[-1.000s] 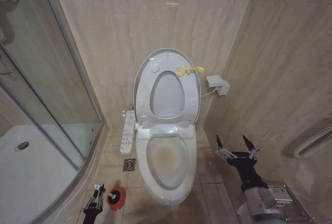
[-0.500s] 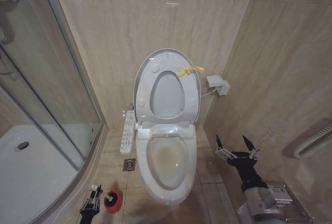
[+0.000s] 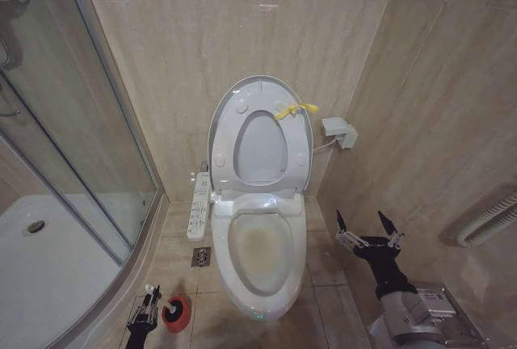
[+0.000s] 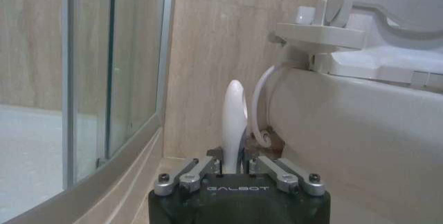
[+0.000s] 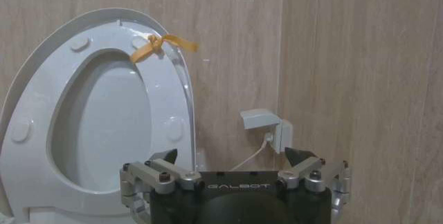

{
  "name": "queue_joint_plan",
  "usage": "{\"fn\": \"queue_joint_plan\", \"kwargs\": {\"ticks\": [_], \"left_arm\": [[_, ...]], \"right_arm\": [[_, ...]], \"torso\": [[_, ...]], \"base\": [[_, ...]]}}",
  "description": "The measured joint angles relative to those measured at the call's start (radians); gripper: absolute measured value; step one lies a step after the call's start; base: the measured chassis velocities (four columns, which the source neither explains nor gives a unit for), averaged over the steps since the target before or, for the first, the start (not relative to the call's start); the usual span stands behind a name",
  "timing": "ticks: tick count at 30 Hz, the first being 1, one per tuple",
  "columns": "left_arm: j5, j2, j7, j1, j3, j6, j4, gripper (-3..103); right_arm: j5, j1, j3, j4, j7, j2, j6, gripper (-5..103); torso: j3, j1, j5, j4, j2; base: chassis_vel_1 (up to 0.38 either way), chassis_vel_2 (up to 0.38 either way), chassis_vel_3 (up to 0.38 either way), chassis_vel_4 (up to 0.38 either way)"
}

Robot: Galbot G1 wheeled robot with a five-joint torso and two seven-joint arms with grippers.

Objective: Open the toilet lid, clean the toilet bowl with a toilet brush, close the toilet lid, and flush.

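My left gripper clamps the toilet brush by the red holder; right gripper waits, jaws wide, beside the bowl; lid up

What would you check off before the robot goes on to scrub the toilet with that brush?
1. Toilet lid raised: ok, it leans upright against the wall, seat up with it.
2. Toilet bowl open and free of clutter: ok, with a yellowish stain inside.
3. Left gripper holding the toilet brush: ok, its fingers are shut on the white handle.
4. Brush lifted out of the red holder: cannot tell, the gripper sits right beside the holder on the floor.
5. Right gripper out of the way: ok, open, beside the toilet near the right wall.
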Motion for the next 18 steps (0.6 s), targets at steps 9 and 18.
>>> {"fn": "queue_joint_plan", "kwargs": {"ticks": [9,18], "left_arm": [[0.049,0.002,-0.01,0.006,-0.003,0.0,-0.002,41],[0.061,0.002,-0.021,0.046,-0.008,0.001,-0.07,68]], "right_arm": [[0.0,0.0,0.0,0.0,0.0,0.0,0.0,100],[0.0,0.0,0.0,0.0,0.0,0.0,0.0,100]], "torso": [[0.0,0.0,0.0,0.0,0.0],[0.0,0.0,-0.0001,0.0001,0.0]], "base": [[0.0,0.0,0.0,0.0],[0.0,0.0,0.0,0.0]]}}
